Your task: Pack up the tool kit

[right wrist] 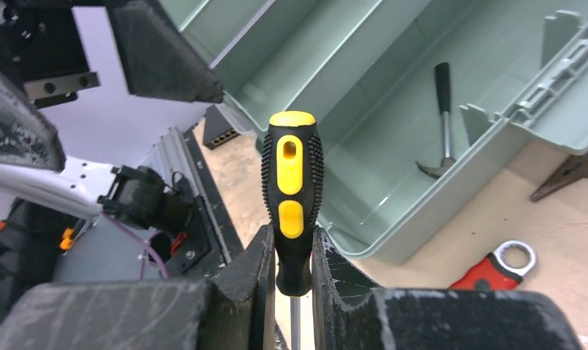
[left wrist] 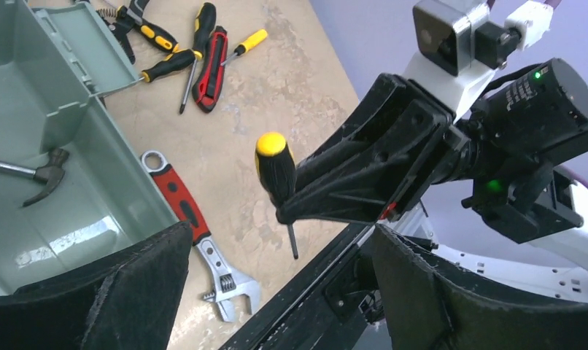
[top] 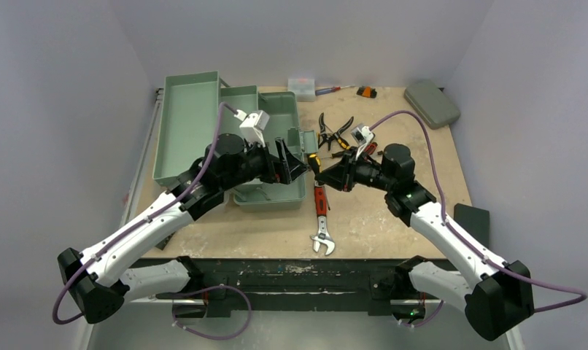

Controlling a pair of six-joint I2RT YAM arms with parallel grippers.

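The grey-green toolbox (top: 276, 109) lies open left of centre, with a hammer (left wrist: 39, 175) inside; both show in the right wrist view too, toolbox (right wrist: 393, 109) and hammer (right wrist: 443, 117). My right gripper (top: 322, 173) is shut on a black-and-yellow screwdriver (right wrist: 291, 175) and holds it upright in the air just right of the box. My left gripper (top: 300, 165) is wide open and empty. It faces the screwdriver (left wrist: 275, 171) from close by without touching it. Its fingers (left wrist: 130, 284) frame the left wrist view.
A red-handled adjustable wrench (top: 321, 215) lies near the front edge. Pliers (top: 333, 131), screwdrivers (left wrist: 171, 65) and a red knife (left wrist: 209, 62) lie right of the box. A flat grey case (top: 431, 103) sits at the back right, a small clear box (top: 302, 87) at the back.
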